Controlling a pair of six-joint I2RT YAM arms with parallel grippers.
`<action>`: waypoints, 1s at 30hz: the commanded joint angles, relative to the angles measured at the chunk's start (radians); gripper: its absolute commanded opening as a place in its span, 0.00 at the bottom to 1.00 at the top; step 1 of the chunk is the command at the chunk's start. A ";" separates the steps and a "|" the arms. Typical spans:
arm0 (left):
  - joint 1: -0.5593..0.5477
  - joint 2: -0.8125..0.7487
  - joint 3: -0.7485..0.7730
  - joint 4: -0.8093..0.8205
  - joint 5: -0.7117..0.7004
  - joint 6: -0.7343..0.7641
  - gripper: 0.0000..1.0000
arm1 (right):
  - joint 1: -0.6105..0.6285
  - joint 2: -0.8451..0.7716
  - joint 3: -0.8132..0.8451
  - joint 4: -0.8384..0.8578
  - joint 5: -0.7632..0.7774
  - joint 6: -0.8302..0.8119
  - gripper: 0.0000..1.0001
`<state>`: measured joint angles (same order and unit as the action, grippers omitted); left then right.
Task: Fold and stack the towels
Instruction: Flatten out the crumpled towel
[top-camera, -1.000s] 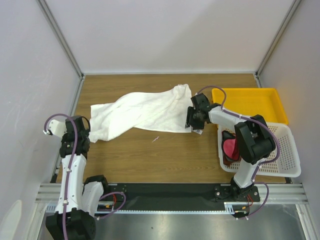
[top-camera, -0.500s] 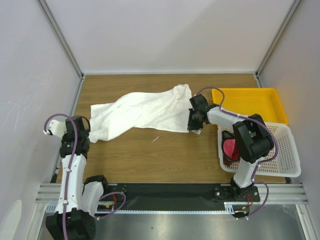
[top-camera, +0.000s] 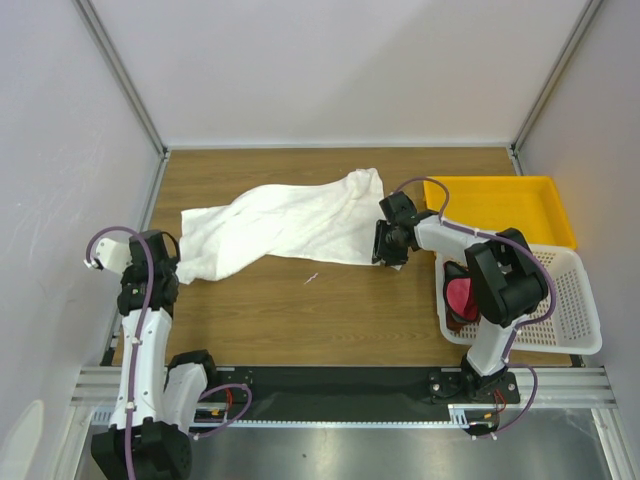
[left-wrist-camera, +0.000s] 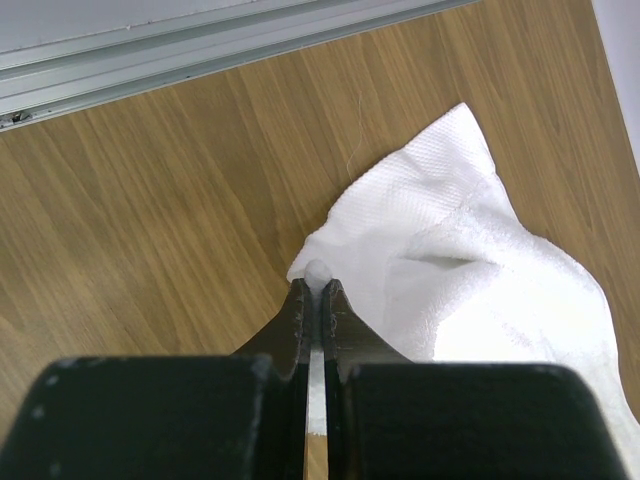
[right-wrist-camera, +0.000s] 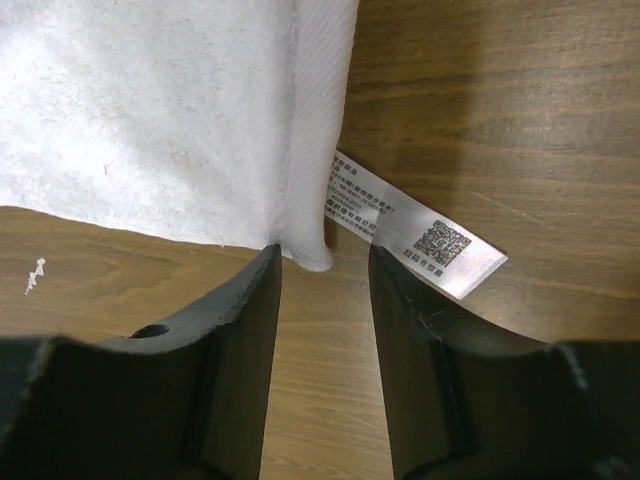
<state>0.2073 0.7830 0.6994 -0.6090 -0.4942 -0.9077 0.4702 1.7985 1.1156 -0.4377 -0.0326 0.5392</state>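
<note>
The large white towel (top-camera: 285, 225) lies rumpled and unfolded across the middle of the wooden worktop (top-camera: 330, 310), running from lower left to upper right. Your left fingers (left-wrist-camera: 303, 298) are pressed together on its lower-left corner, with a small nub of white cloth pinched between their tips. At the towel's other end, your right fingers (top-camera: 386, 254) stand parted with the hemmed corner in the gap between them, and they grip nothing. The towel's printed tag (right-wrist-camera: 415, 228) lies flat on the wood just beside that corner.

Further right, a white perforated basket (top-camera: 575, 300) sits at the near right of the worktop. It holds a magenta-pink towel (top-camera: 460, 296), with what looks like a darker reddish-brown towel (top-camera: 450, 270) bunched against it. A yellow tray (top-camera: 500, 205) sits just behind the basket; you cannot tell whether the two touch.
</note>
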 joint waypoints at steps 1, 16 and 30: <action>0.009 -0.013 0.031 0.008 -0.017 0.007 0.00 | 0.005 -0.010 -0.014 0.016 -0.007 0.001 0.45; 0.010 0.033 0.149 -0.032 -0.006 0.078 0.00 | 0.005 -0.142 0.001 -0.085 0.020 -0.021 0.00; 0.038 0.130 0.397 -0.069 -0.035 0.138 0.00 | -0.016 -0.551 -0.135 -0.292 -0.016 -0.001 0.00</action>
<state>0.2314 0.9024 1.0084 -0.6964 -0.4973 -0.7948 0.4664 1.2846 1.0470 -0.6567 -0.0292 0.5312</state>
